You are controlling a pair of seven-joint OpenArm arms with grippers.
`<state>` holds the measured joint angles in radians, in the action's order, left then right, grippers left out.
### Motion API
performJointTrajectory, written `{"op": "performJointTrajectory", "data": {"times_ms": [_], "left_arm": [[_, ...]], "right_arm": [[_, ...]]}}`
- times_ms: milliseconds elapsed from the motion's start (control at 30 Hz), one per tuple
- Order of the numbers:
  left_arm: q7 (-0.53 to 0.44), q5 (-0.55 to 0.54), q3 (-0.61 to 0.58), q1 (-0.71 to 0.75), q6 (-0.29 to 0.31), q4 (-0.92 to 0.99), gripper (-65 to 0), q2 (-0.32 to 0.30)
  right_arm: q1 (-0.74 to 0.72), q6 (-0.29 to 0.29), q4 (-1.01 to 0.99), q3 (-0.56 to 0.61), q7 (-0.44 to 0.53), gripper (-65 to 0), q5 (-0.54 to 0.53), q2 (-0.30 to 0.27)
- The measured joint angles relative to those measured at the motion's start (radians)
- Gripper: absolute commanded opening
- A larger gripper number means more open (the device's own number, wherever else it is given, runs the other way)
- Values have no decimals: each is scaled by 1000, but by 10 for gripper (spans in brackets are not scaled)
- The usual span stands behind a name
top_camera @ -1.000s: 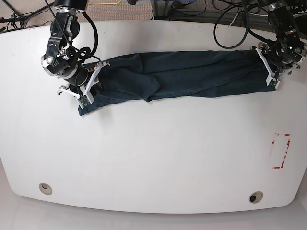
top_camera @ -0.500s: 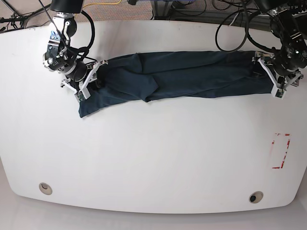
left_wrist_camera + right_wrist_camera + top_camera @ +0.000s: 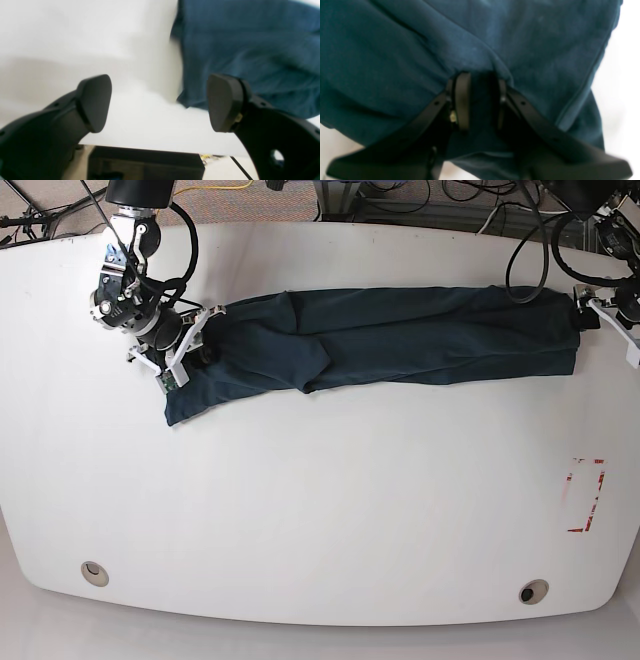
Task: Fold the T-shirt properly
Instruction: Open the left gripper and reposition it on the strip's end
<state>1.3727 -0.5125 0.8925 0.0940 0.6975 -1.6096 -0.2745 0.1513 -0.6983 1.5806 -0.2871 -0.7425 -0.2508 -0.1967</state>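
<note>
We see the T-shirt (image 3: 390, 340) lying as a long, narrow band along the far side of the bench (image 3: 320, 510), its long axis running from one side edge toward the other. Our right gripper (image 3: 480, 105) has its jaws clamped on the cloth at one end. Our left gripper (image 3: 160, 102) is just off the opposite end, jaws wide apart and empty, with the shirt's end edge just ahead of them and to one side. We judge the left arm nearer that free end. A red-marked patch (image 3: 586, 496) sits well apart near a side edge; nothing blocks the way.
</note>
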Motion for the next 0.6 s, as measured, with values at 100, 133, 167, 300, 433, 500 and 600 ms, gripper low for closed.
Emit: {"op": "performJointTrajectory", "data": {"times_ms": [100,133,167,300,433,500,600], "left_arm": [[-11,-74,0,-12,-1,72,-90,-30],[-14,-83,-1,-12,-2,84,-90,-32],[-16,-105,-3,-14,0,106,-90,-39],[-12,-146,-3,-11,-1,173,-90,-46],[-8,-172,-13,-8,-1,212,-92,-45],[-8,-178,-39,-8,-1,222,-93,-48],[-10,-194,-79,-13,-1,233,-94,-47]], "right_arm": [[0,0,0,0,0,-517,0,0],[0,0,0,0,0,-517,0,0],[0,0,0,0,0,-517,0,0],[0,0,0,1,1,-517,0,0],[0,0,0,1,0,-517,0,0],[0,0,0,1,0,-517,0,0],[0,0,0,1,0,-518,-2,0]]}}
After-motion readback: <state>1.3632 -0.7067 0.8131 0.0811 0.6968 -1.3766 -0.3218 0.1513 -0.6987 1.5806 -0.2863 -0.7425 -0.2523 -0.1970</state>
